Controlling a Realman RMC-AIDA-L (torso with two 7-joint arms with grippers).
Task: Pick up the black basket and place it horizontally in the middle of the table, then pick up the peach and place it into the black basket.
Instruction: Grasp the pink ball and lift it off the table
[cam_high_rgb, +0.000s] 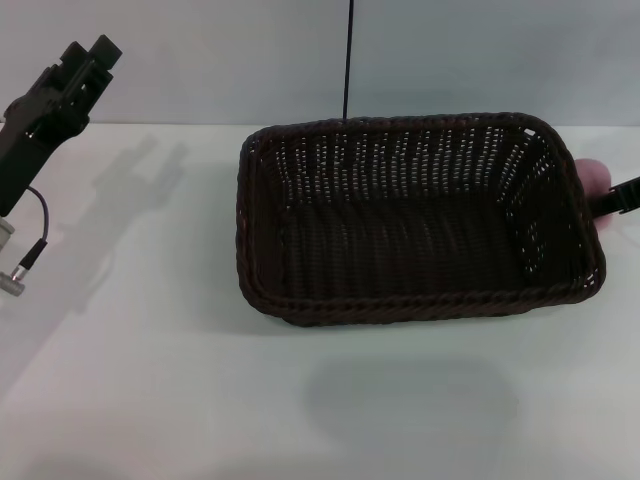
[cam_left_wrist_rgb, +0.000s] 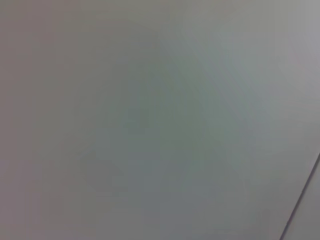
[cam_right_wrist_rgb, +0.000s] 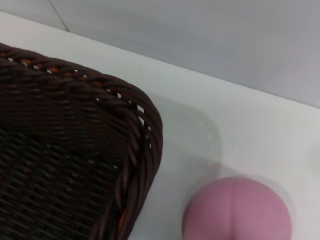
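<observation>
The black basket (cam_high_rgb: 415, 300) lies lengthwise across the middle of the white table (cam_high_rgb: 150, 380), open side up and empty. The pink peach (cam_high_rgb: 594, 176) rests on the table just beyond the basket's right end, mostly hidden by its rim. The right wrist view shows the peach (cam_right_wrist_rgb: 237, 211) close to the basket's rounded corner (cam_right_wrist_rgb: 135, 130), apart from it. Only a black piece of my right gripper (cam_high_rgb: 624, 196) shows at the right edge, beside the peach. My left gripper (cam_high_rgb: 88, 55) is raised at the far left, away from the basket.
A thin black seam runs down the back wall behind the basket. A cable and a metal plug (cam_high_rgb: 18, 280) hang from the left arm. The left wrist view shows only a plain grey surface with a thin dark line at the lower right.
</observation>
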